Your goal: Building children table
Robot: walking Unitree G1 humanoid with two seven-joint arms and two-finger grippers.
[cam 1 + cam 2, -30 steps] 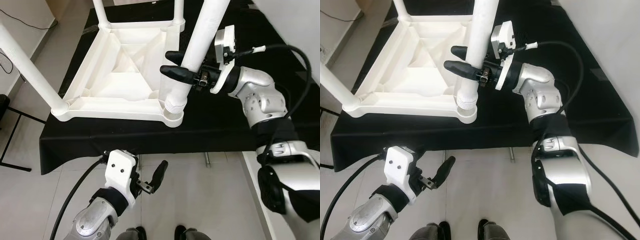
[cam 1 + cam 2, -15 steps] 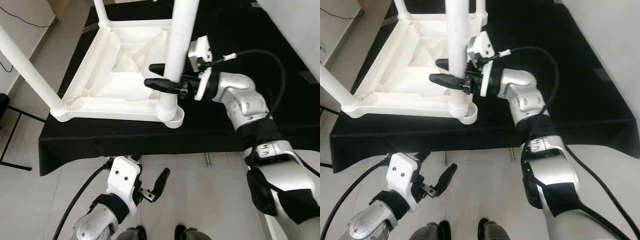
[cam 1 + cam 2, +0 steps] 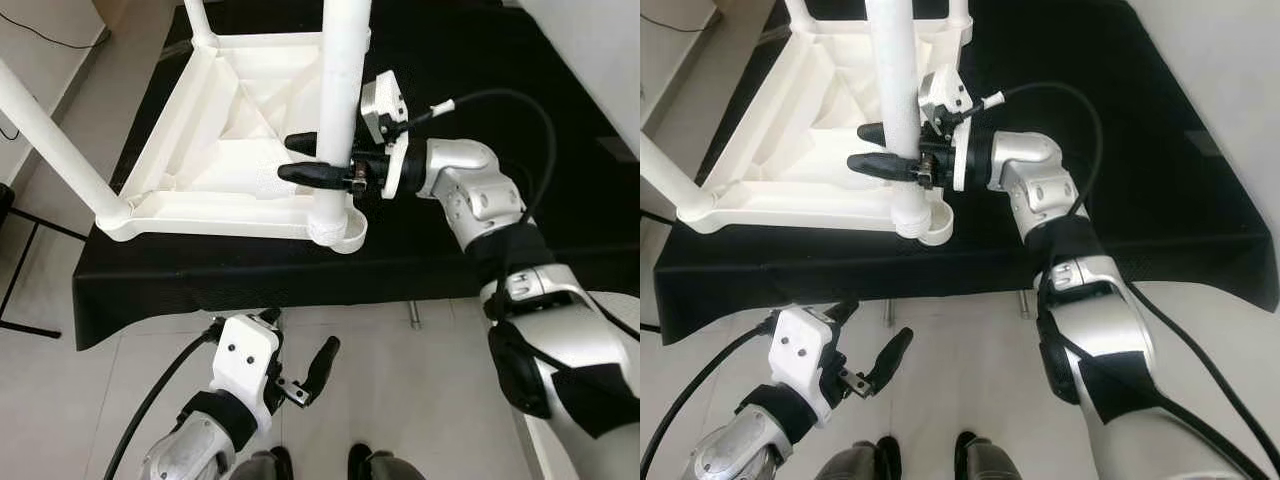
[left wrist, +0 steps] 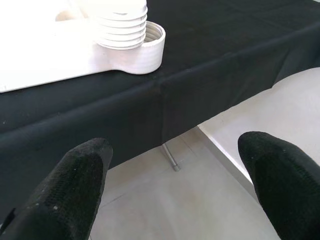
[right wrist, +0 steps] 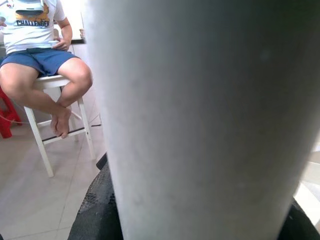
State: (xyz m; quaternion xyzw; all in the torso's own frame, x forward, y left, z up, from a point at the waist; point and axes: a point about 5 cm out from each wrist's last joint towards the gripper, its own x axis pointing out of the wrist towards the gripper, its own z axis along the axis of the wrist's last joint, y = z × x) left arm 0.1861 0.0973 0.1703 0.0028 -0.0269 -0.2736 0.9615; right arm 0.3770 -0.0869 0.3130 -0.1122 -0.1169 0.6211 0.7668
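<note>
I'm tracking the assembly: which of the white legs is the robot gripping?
The leg at the near right corner of the upturned tabletop, held over its socket. The right gripper clamps it; the other legs stand untouched at the left and far corners.

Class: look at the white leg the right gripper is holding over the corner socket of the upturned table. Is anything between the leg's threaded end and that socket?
Nothing visible. The right gripper is shut on the leg, whose threaded end is still above the corner socket of the table.
</note>
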